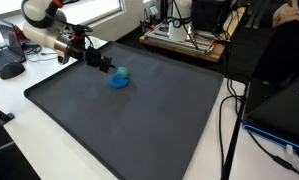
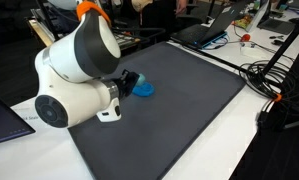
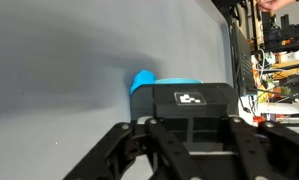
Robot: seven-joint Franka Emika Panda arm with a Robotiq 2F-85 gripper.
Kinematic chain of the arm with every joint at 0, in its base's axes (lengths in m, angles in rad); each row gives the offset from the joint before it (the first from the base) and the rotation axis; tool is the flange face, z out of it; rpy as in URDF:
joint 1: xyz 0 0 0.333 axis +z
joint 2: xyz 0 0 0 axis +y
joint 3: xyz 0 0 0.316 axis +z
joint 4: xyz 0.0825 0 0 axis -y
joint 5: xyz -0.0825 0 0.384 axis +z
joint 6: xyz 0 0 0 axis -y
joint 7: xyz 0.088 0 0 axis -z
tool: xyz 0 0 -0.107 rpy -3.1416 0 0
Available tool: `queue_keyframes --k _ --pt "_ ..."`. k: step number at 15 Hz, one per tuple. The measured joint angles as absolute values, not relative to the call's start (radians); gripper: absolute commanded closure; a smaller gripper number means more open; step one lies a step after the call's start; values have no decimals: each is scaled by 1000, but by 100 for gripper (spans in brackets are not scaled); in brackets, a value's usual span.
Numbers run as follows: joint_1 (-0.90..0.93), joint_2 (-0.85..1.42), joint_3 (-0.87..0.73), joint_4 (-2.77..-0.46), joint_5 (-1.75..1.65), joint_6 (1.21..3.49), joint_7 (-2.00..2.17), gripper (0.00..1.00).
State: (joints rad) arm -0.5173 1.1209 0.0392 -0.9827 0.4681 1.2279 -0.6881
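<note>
- Mat (image 1: pixel 159 110), dark grey, covers most of the white table (image 1: pixel 19 130); cables (image 2: pixel 274 80) trail past its edge in an exterior view
- Arm's gripper (image 1: pixel 102 67) sits low over the mat; jaws drawn in only partway, though whether they pinch anything I cannot tell
- Blue object (image 1: pixel 120 79) rests on the mat, at the fingertips; wrist view (image 3: pixel 145 80) shows it partly hidden
- Risk, as I judge it: a sideways nudge could send it sliding; the mat is flat and nothing stops it

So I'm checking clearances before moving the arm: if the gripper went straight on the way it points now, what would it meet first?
The blue object, most likely. The gripper angles down right at it in both exterior views, on the dark grey mat. Whether they already touch is unclear; depth is hard to judge.
</note>
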Motion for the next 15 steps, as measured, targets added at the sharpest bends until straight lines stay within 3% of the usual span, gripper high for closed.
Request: queue_keyframes --k 15 --pt "-539 919 -4 -1113 462 1423 -901 78"
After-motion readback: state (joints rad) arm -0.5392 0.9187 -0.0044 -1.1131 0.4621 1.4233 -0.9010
